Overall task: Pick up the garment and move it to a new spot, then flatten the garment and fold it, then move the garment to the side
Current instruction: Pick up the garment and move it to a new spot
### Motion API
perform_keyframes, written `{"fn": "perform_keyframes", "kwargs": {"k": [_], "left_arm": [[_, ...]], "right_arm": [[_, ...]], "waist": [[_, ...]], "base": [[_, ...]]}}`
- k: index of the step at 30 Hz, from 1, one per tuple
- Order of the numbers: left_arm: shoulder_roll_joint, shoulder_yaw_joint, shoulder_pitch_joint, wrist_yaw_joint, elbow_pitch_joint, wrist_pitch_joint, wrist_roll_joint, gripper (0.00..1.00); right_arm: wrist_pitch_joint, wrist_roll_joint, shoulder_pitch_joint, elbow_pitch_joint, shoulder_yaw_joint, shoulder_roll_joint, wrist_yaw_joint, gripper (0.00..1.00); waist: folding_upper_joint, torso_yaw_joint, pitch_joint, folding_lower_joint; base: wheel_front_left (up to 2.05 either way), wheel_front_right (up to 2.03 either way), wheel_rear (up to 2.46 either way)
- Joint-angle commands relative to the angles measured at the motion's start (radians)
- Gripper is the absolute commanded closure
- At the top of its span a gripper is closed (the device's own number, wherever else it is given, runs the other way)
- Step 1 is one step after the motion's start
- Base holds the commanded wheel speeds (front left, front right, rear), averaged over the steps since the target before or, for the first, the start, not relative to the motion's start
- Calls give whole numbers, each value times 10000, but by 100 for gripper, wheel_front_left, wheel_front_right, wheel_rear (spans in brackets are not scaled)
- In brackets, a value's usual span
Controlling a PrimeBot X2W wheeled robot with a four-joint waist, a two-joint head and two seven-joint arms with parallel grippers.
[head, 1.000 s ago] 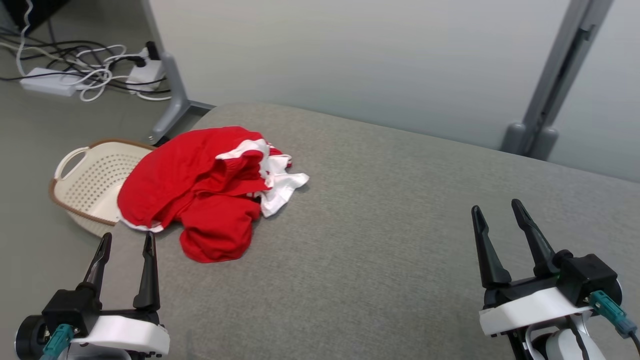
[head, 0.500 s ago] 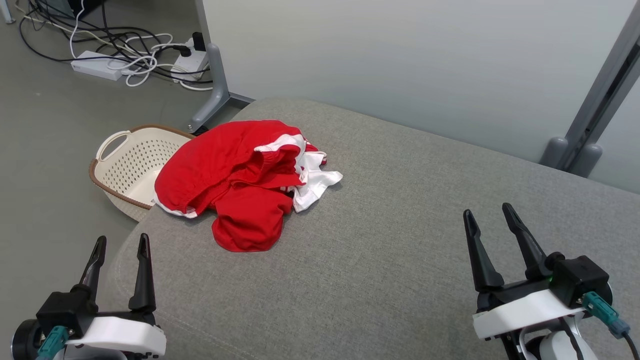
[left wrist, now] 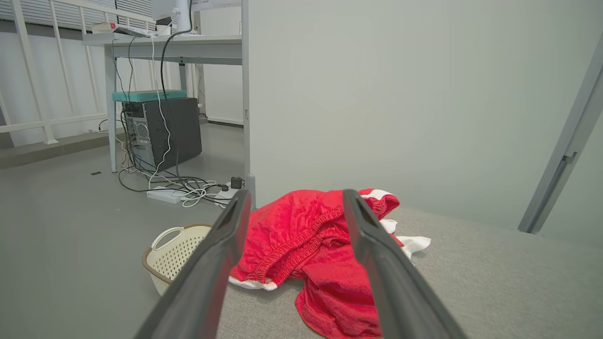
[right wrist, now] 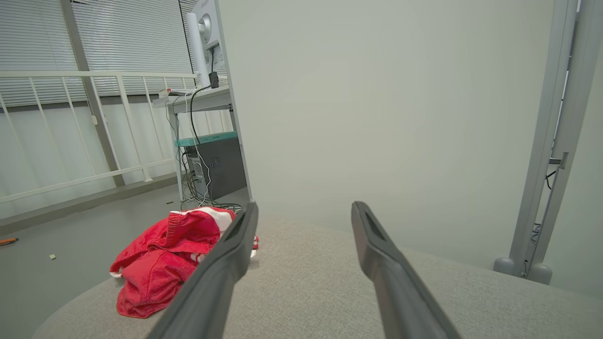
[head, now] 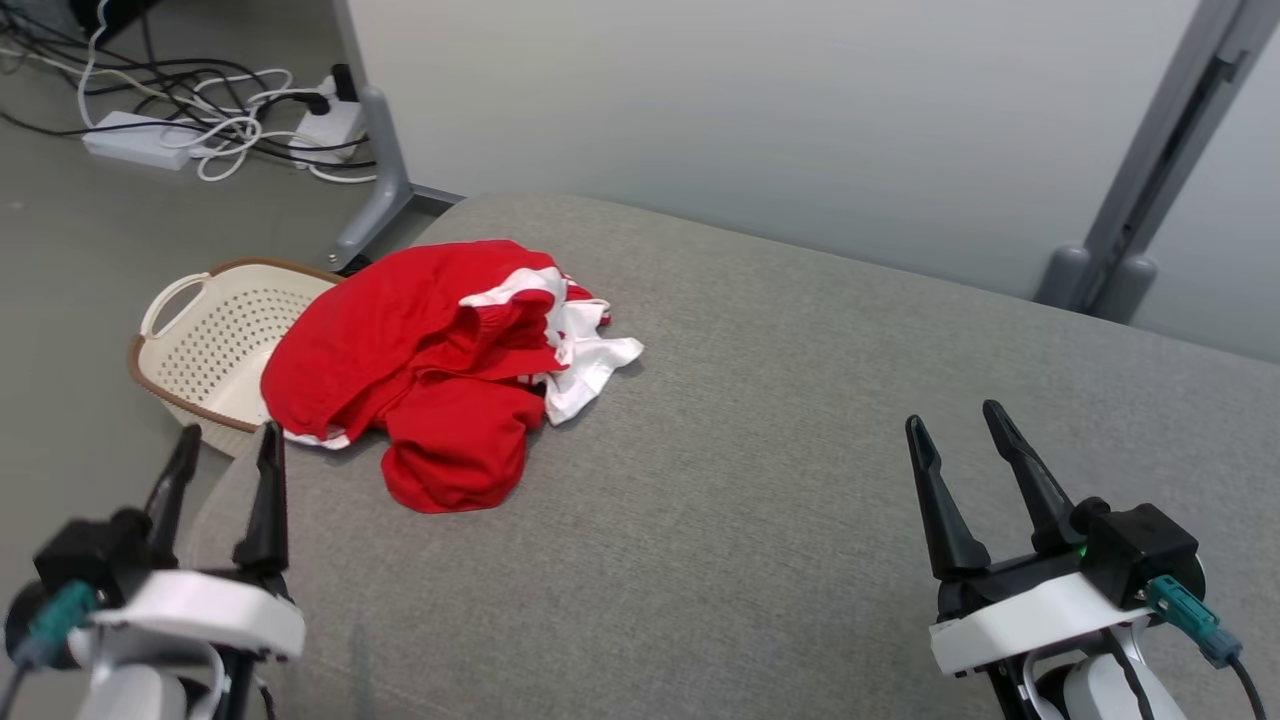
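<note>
Garment [head: 400,370], red with white trim, is lying in a crumpled heap at the far left corner of the grey padded worktop [head: 800,350]. Its left edge is reaching the rim beside a cream basket [head: 215,340] that is sitting on the floor. I am watching the left gripper [head: 229,432] hovering at the near left corner, and the heap is lying just ahead of it and a little to its right, with nothing between them. The left wrist view is looking along the fingers, which are framing the red cloth. The right gripper [head: 953,415] is hanging at the near right, well apart from the cloth, with a wide stretch of bare grey fabric between them. I am judging the left arm to be the nearer one for the first pickup. The heap is spreading more across my view than away from me, with one red lobe bulging toward the robot and the white part poking out on its right side. That near lobe is looking like the easiest place to reach. Both grippers are standing with their fingers spread wide and holding nothing. Both are pointing forward and slightly up, well above the worktop, and neither is touching the cloth.
</note>
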Motion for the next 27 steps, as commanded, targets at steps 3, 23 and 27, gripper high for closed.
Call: {"fn": "perform_keyframes", "kwargs": {"k": [3,23,27], "left_arm": [[801,-479,-816,-10,336,623,-617,0],[5006,-3715,-4856,-13,2801,5573,-5774,0],[5527,-4135,-5335,-13,3495,6108,-6491,0]], "right_arm": [[-53,39,-143,-10,56,-66,18,0],[-53,-102,-1199,-214,557,-65,18,0],[-53,-168,-1386,-310,545,-62,18,0]], "waist": [[-1,-441,131,0],[-1,-3612,1679,0],[-1,-4210,1983,0]], "base": [[0,0,0],[0,0,0],[0,0,0]]}}
